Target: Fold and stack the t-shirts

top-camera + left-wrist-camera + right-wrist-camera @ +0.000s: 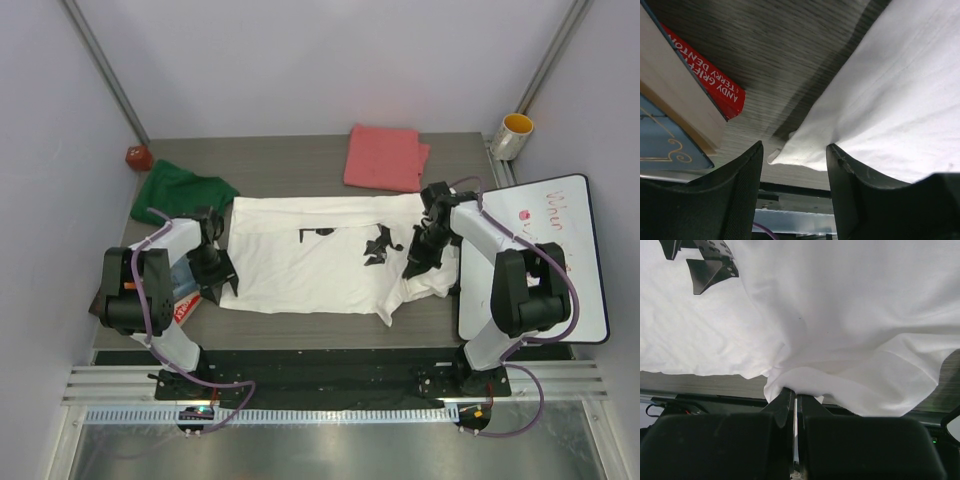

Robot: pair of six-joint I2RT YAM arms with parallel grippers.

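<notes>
Between the fingers of the half-open left end effector (795, 148) lies a corner of the white t-shirt (890, 100), unheld; a red-spined book (705, 75) crowds its left. Opposite, the right end effector (795, 396) is clamped on that shirt's bunched edge. Beyond them on the tabletop (290, 160) lie the green t-shirt (180, 190) and the coral-pink t-shirt (383, 157).

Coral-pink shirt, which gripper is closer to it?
Right. The right gripper, shut on the white shirt, sits in front of the coral-pink shirt; the left gripper is far across the table.
</notes>
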